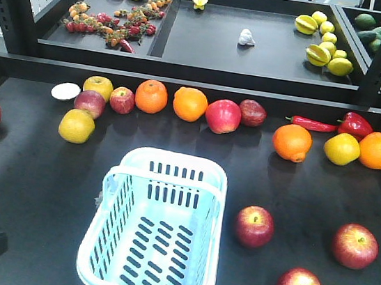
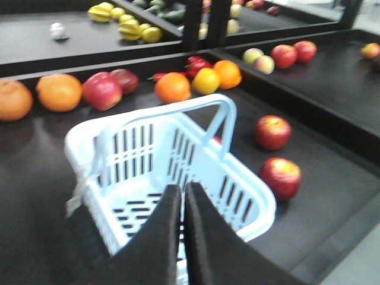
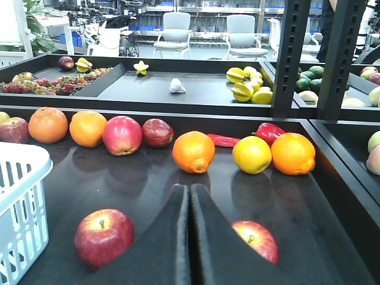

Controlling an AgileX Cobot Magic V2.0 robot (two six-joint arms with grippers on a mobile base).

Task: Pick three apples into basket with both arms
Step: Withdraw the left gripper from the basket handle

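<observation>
L tool [image 2: 181,189] clenched empty, aimed at basket [image 2: 119,123]; R tool [image 3: 189,189] clenched too (low, btwn two apples [image 3: 104,236])

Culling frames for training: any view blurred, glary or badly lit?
Front-facing view: sharp, evenly lit, faint sheen on the black table. Left wrist view: soft throughout, basket slots smeared. Right wrist view: crisp, oranges mirrored in the table, right gripper a dark featureless mass up close.

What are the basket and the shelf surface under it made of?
Basket: looks like moulded plastic, pale blue-white and slightly glossy, with thin slotted walls and a one-piece rim. Shelf surface: dark, smooth and semi-gloss, showing faint reflections. It is likely painted metal or laminate; I cannot tell which.
</observation>
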